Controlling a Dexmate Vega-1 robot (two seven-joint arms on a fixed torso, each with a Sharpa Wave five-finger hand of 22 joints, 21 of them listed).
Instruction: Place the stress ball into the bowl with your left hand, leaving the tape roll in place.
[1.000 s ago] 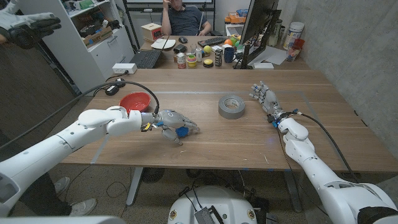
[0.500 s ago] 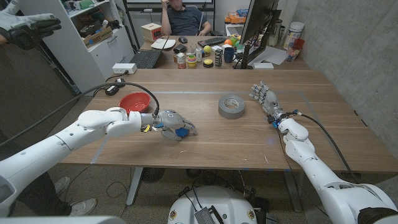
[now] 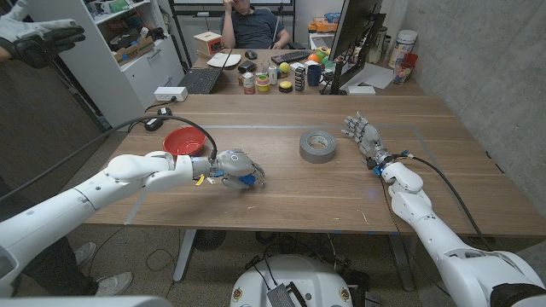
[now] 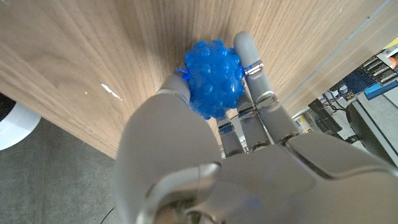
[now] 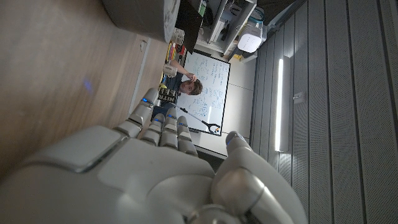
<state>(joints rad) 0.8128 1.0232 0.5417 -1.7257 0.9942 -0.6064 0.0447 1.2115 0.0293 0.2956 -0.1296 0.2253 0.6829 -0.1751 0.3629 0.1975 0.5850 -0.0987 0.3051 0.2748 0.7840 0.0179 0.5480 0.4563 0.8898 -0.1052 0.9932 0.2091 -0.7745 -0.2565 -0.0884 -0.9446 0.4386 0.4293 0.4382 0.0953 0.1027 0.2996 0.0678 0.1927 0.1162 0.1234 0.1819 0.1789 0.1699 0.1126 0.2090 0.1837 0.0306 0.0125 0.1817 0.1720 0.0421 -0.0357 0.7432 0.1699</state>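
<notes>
My left hand [image 3: 234, 165] grips a blue knobbly stress ball [image 3: 245, 180] over the table's front middle; the ball [image 4: 214, 78] sits between the thumb and fingers [image 4: 252, 68] in the left wrist view. A red bowl [image 3: 184, 140] stands behind and to the left of that hand. The grey tape roll [image 3: 318, 146] lies flat at the table's middle, and its edge [image 5: 142, 15] appears in the right wrist view. My right hand [image 3: 362, 132] is held above the table to the right of the roll with fingers apart, holding nothing.
A black cable [image 3: 183, 122] curves around the bowl toward my left forearm. The far desk holds a keyboard [image 3: 200, 80], a monitor [image 3: 354, 38], cups and small items. A person [image 3: 251, 23] sits behind it. A shelf unit [image 3: 128, 47] stands at the left.
My left hand has closed more tightly around the stress ball and drawn back slightly to the left. The right hand and tape roll have not moved.
</notes>
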